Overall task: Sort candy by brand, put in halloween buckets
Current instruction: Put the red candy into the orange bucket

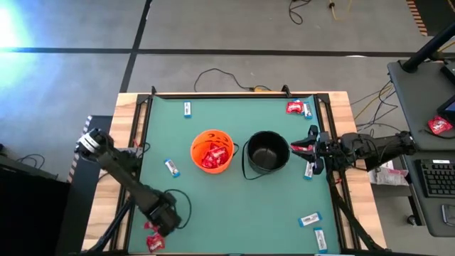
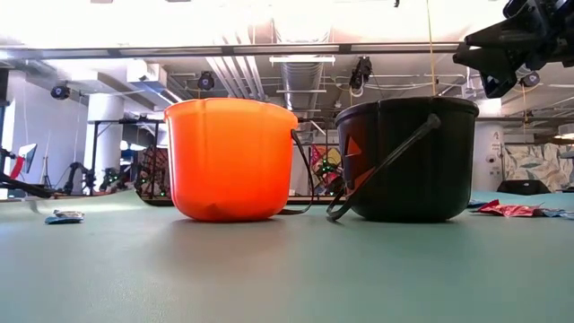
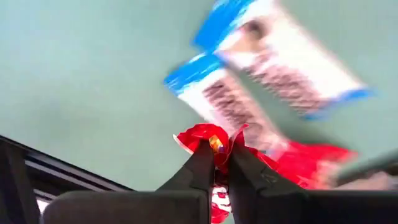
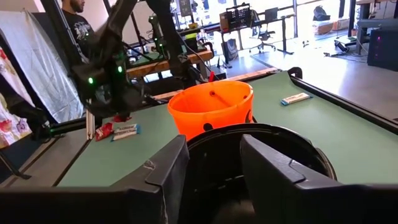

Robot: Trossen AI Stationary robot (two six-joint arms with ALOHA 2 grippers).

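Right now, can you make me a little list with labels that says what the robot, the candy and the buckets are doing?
left tool: shut on a red packet, near front-left table corner
right tool: open, above the black bucket
orange bucket: mid-table, red packets inside
black bucket: right of the orange one, looks empty
loose candy: white-and-blue bars beside the left tool, more scattered on the green table

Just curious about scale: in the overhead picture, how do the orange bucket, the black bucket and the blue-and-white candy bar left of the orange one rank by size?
Orange bucket and black bucket: alike, largest.
Candy bar: far smaller.
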